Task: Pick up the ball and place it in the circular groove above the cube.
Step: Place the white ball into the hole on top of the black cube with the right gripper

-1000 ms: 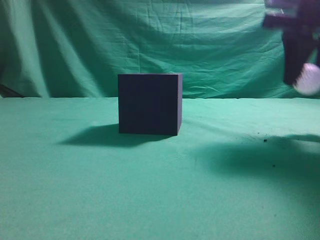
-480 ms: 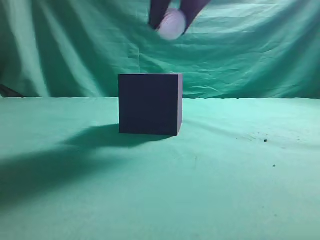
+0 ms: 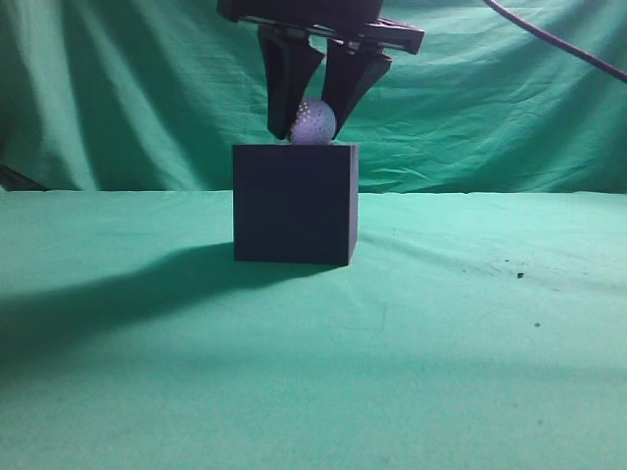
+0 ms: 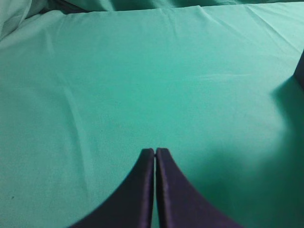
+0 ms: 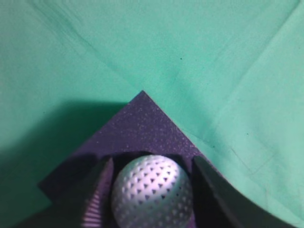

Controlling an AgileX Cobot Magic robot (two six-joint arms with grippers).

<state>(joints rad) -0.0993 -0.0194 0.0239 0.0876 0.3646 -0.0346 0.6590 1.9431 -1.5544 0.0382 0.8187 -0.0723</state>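
Green cloth (image 3: 470,372): draped over table and backdrop, creased, matte.
Ball (image 3: 313,122): white, dimpled like a golf ball, right at the top face of the cube, seemingly touching it.
Cube (image 3: 294,204): dark navy-black, sharp-edged, speckled matte top in the wrist view; standing mid-table on the cloth.
Right gripper (image 3: 313,125): clamped on the ball, one dark finger each side, tips down at the cube's top edge.
Left gripper (image 4: 155,153): fingers pressed together, nothing between them, hanging over bare cloth well clear of the action.
Groove: dark curved rim just visible around the ball in the right wrist view; full outline hidden by ball and fingers.
Step in hand: seating the ball, by the look of it.
Doing it well: centre over the rim, lower straight, no sideways push against the cube; spread fingers slowly and evenly so the round ball settles rather than rolls; lift straight up after.
Risk: hard smooth sphere, sharp edge close by, easy roll-off if released off-centre.
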